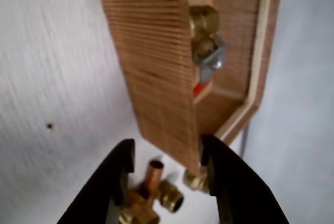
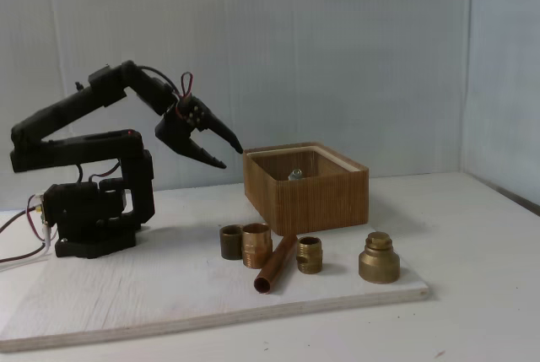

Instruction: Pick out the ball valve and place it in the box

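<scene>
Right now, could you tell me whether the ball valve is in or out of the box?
In. The wrist view shows the ball valve lying inside the box, and the open gripper holds nothing.

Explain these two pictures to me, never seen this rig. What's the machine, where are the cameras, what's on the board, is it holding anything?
The machine is a small black robot arm on a white board, ending in a two-finger gripper.

The fixed view looks at the table from the side. The wrist view comes from a camera riding on the arm, looking down past the gripper at the box.

In the fixed view, a square brown ribbed wood-like box stands behind a row of loose parts: brass threaded fittings, a copper pipe piece and a stepped brass fitting.

The jaws are open and hold nothing. In the wrist view, the brass ball valve with its red lever already lies inside the box.
</scene>
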Controlling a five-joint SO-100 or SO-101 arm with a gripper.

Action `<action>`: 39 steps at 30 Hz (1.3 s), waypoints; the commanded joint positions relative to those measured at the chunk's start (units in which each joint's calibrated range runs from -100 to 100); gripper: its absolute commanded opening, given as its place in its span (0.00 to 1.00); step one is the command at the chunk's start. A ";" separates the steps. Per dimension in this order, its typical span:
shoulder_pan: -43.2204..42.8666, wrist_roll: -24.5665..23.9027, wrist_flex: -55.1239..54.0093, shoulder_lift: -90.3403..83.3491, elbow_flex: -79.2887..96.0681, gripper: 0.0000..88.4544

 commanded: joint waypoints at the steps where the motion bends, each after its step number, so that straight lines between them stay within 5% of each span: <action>1: 0.23 0.90 -0.73 -4.06 3.83 0.15; 39: 9.31 2.19 -5.89 -8.13 21.79 0.15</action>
